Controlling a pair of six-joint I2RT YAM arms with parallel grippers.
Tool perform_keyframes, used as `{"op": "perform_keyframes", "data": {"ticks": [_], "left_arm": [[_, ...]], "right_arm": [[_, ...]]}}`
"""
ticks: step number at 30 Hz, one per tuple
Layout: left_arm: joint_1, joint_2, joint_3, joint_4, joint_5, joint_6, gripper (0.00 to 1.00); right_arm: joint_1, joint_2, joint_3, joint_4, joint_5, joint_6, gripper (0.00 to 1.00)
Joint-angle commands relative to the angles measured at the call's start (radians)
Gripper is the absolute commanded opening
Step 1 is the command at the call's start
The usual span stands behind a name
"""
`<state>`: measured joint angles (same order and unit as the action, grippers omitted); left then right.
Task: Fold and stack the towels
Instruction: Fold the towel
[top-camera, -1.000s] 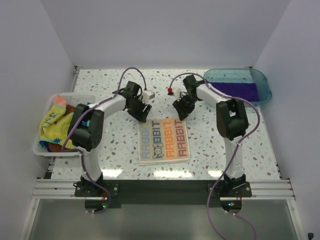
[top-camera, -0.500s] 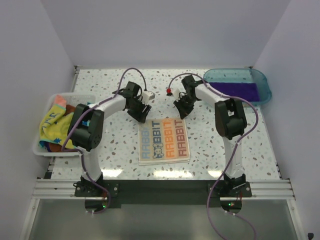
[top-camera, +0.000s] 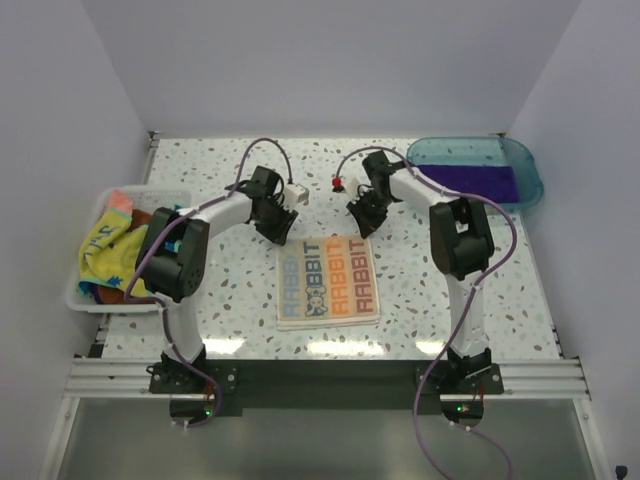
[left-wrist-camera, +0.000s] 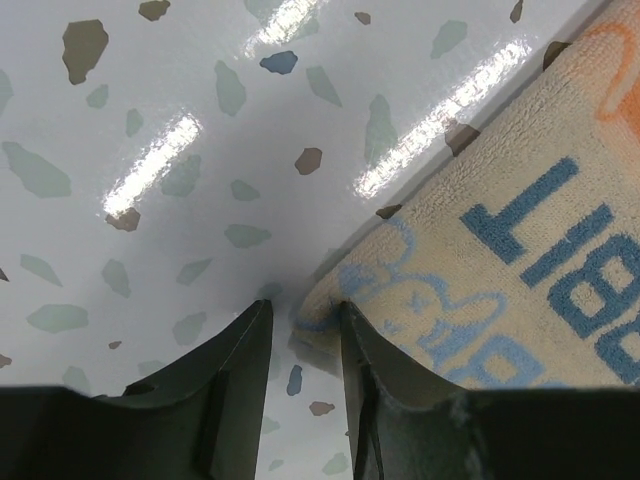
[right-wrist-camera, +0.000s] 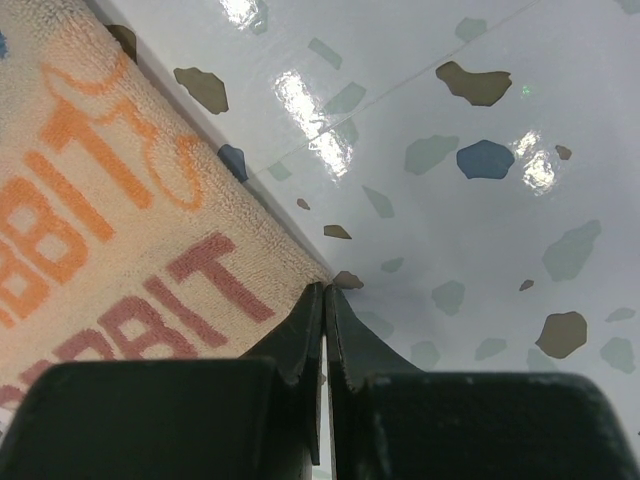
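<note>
A white towel with coloured RABBIT lettering (top-camera: 328, 282) lies flat at the table's middle. My left gripper (top-camera: 282, 228) is at its far left corner. In the left wrist view the jaws (left-wrist-camera: 303, 308) stand apart, with the corner of the RABBIT towel (left-wrist-camera: 480, 250) lying between them against the right finger. My right gripper (top-camera: 362, 222) is at the far right corner. Its jaws (right-wrist-camera: 325, 288) are pressed together where the tip of the RABBIT towel (right-wrist-camera: 130, 230) runs in between them. A deep purple towel (top-camera: 485, 183) lies in the teal tray (top-camera: 470, 146).
A white bin (top-camera: 152, 194) at the left table edge holds a yellow crocodile towel (top-camera: 105, 248) with pink and brown cloth around it. The teal tray stands at the back right corner. Grey walls close in on three sides.
My right jaws have shut at the towel's far right corner. My left jaws have narrowed around the far left corner. Both arms have barely shifted; the towel lies as before.
</note>
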<state>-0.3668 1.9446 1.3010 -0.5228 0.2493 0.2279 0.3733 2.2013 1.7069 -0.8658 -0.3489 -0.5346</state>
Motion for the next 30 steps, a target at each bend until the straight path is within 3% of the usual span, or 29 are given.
{"op": "perform_keyframes", "data": {"ticks": [1, 5, 7, 9, 14, 23, 30], "left_arm": [[0.002, 0.034, -0.068, -0.046, -0.039, -0.005, 0.38], [0.002, 0.057, -0.082, -0.06, -0.08, -0.004, 0.29], [0.002, 0.063, -0.071, -0.069, -0.091, 0.005, 0.2], [0.002, 0.063, -0.045, -0.078, -0.104, 0.013, 0.11], [0.002, 0.073, 0.076, -0.094, -0.14, 0.062, 0.0], [0.002, -0.004, 0.17, -0.062, -0.238, 0.067, 0.0], [0.0, -0.172, 0.026, 0.03, -0.272, -0.01, 0.0]], "right_arm": [[0.016, 0.021, -0.056, -0.003, 0.054, -0.007, 0.0], [0.016, 0.0, -0.055, 0.014, 0.067, 0.007, 0.0], [0.016, -0.015, -0.044, 0.021, 0.077, 0.019, 0.0], [0.016, -0.029, -0.032, 0.028, 0.094, 0.027, 0.0], [0.016, -0.058, 0.005, 0.077, 0.162, 0.082, 0.0], [0.016, -0.155, 0.059, 0.157, 0.306, 0.148, 0.0], [0.029, -0.258, -0.072, 0.203, 0.327, 0.217, 0.0]]}}
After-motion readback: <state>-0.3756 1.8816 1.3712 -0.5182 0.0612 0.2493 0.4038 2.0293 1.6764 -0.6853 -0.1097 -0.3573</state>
